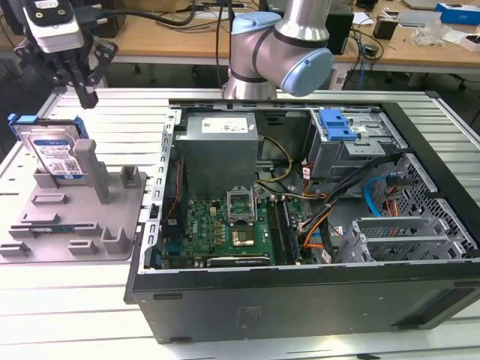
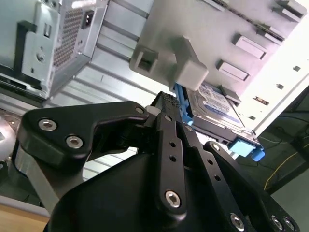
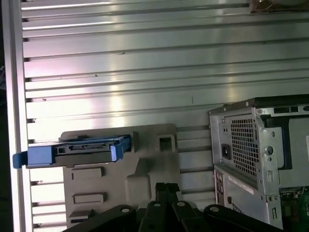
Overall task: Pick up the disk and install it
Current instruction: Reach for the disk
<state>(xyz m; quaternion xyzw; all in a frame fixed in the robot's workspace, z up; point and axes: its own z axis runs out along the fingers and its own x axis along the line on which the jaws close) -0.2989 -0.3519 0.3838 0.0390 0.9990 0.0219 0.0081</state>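
The disk point(image 1: 55, 148) is a silver hard drive with a white and blue label and a blue bracket. It stands on edge, leaning in the grey fixture point(image 1: 82, 225) at the exterior view's left. My gripper point(image 1: 84, 94) hangs above and slightly behind the disk, apart from it, with its black fingers shut together and nothing between them. In the first wrist view the disk point(image 3: 72, 151) appears edge-on in the fixture point(image 3: 149, 154), beyond the gripper point(image 3: 166, 186). The second wrist view has the gripper point(image 2: 167, 99) close to the disk point(image 2: 215, 103).
An open computer case point(image 1: 420, 292) lies to the exterior view's right of the fixture, with a motherboard, a power supply point(image 1: 219, 146) and a drive cage with a blue latch point(image 1: 337, 124). The arm's base point(image 1: 274, 52) stands behind it. Ribbed metal tabletop point(image 3: 145, 63) surrounds everything.
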